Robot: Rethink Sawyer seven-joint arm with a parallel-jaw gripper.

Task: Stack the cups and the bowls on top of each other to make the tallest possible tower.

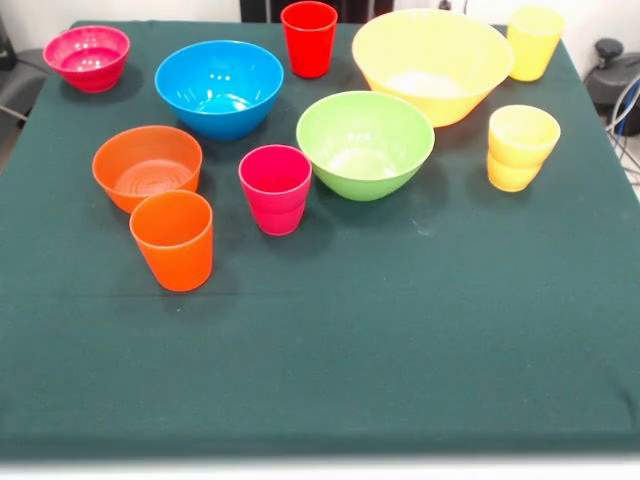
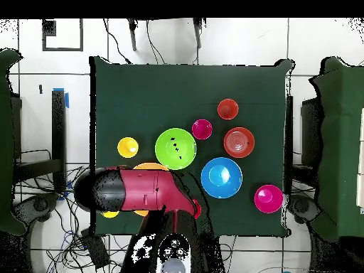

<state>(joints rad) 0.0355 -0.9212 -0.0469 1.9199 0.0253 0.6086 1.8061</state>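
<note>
Although the arm (image 2: 142, 190) shows in the overhead view, lying over the bench's (image 1: 330, 370) robot side, its jaws are hidden, so I cannot tell their state. No tower exists yet: bowls and cups stand separate. The green bowl (image 1: 365, 143) sits mid-bench, beside the big yellow bowl (image 1: 432, 63). These look light, stiff, glossy and probably slippery; I would pinch a cup like the pink cup (image 1: 276, 188) across its rim wall.

My front camera sits close across the green-clothed table (image 1: 420, 330), facing the robot. My overhead camera looks straight down from high up, robot arm (image 2: 142, 190) at bottom. Both share the tabletop.
</note>
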